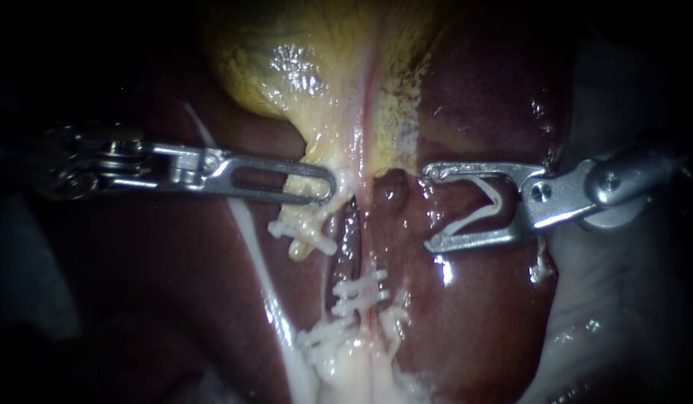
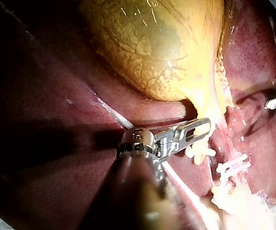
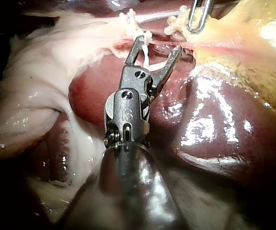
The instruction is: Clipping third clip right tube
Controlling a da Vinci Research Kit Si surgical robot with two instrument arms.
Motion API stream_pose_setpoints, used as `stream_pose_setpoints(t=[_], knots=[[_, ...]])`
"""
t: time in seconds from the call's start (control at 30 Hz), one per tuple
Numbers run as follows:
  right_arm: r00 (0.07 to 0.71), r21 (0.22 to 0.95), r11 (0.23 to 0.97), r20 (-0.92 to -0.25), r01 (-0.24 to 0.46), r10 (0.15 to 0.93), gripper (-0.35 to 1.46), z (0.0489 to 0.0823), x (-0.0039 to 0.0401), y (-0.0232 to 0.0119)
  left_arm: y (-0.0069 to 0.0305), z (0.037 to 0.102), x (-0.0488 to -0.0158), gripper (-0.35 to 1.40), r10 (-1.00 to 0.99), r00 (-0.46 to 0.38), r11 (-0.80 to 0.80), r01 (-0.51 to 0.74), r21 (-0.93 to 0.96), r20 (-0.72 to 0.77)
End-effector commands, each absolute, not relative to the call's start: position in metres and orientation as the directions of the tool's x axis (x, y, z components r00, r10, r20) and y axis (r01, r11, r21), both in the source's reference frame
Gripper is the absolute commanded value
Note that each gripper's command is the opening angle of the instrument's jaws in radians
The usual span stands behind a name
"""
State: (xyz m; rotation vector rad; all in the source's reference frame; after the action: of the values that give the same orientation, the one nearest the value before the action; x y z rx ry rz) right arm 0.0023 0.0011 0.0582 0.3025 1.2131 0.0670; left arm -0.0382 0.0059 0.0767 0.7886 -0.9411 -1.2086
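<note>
My right instrument [image 1: 429,209] comes in from the right, its jaws standing wide apart with an open white clip [image 1: 481,209] seated between them, touching both. Its tips lie over the liver, to the right of the tubes [image 1: 359,239] and apart from them. Which tube is the right one I cannot tell. Several white clips [image 1: 359,290] sit across the tubes lower down. My left instrument [image 1: 325,185] has slotted jaws shut on the pale tissue at the gallbladder's [image 1: 324,67] neck. The right wrist view shows the clip [image 3: 147,60] in my right instrument [image 3: 158,45], just short of the clipped tissue.
Dark red liver [image 1: 481,314] lies under and around both instruments. A pale band of tissue [image 1: 260,269] runs from beneath the left instrument toward the lower centre. Whitish fatty tissue [image 1: 623,299] borders the liver on the right. The yellow gallbladder [image 2: 152,43] bulges ahead of the left instrument.
</note>
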Motion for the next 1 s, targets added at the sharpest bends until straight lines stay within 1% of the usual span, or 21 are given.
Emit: stream_pose_setpoints(t=[0.03,0.27,0.53,0.7,0.77,1.0], knots=[[0.354,0.266,0.958,-0.911,0.108,0.213,0.48,0.0581,0.0023,0.0011,0.0059,0.0767,-0.0382,-0.35,-0.981,0.091,0.193,0.405,0.894,0.171],[0.356,0.287,0.952,-0.905,0.101,0.235,0.48,0.0580,0.0023,0.0009,0.0063,0.0750,-0.0367,-0.35,-0.982,0.085,0.187,0.401,0.897,0.167],[0.358,0.319,0.944,-0.894,0.088,0.269,0.48,0.0579,0.0023,0.0008,0.0077,0.0696,-0.0342,-0.35,-0.987,0.033,0.155,0.395,0.906,0.154],[0.360,0.361,0.930,-0.879,0.071,0.313,0.48,0.0578,0.0024,0.0007,0.0075,0.0665,-0.0327,-0.35,-0.988,0.015,0.148,0.392,0.908,0.154],[0.360,0.388,0.919,-0.868,0.065,0.341,0.48,0.0578,0.0024,0.0006,0.0073,0.0656,-0.0321,-0.35,-0.987,0.012,0.150,0.392,0.908,0.158],[0.361,0.455,0.889,-0.837,0.040,0.412,0.48,0.0576,0.0028,0.0005,0.0070,0.0648,-0.0317,-0.35,-0.987,0.008,0.153,0.393,0.907,0.162]])
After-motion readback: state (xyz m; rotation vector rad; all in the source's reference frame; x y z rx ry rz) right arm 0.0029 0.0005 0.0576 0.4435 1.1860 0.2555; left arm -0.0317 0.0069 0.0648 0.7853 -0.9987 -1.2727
